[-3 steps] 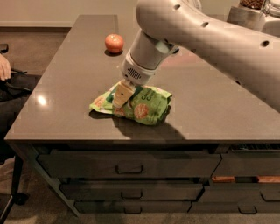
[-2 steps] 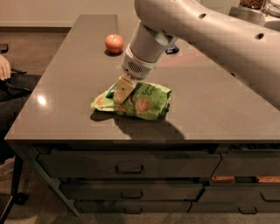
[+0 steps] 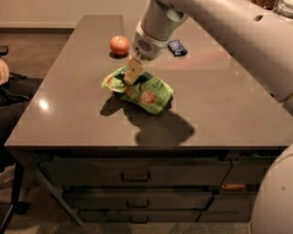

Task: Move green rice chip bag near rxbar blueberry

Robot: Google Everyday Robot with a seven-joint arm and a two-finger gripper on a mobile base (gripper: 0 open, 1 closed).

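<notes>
Location type: most consistent with an office break area or kitchenette.

Indicators:
- A dark grey counter (image 3: 219,114) with a smooth, reflective top.
- Below the counter's front edge, stacked rows of flat drawers (image 3: 183,172) with bar handles.
- On the counter, snack items: the green rice chip bag (image 3: 149,93) near its centre, the rxbar blueberry (image 3: 177,47) and an apple (image 3: 119,45) toward its far side.
- Beyond the counter's far right corner, a container (image 3: 268,3) with brown contents.
- Left of the counter, plain brown floor (image 3: 32,45).

The gripper (image 3: 132,73) is above the counter's centre, its fingers clamped on the bag.
</notes>
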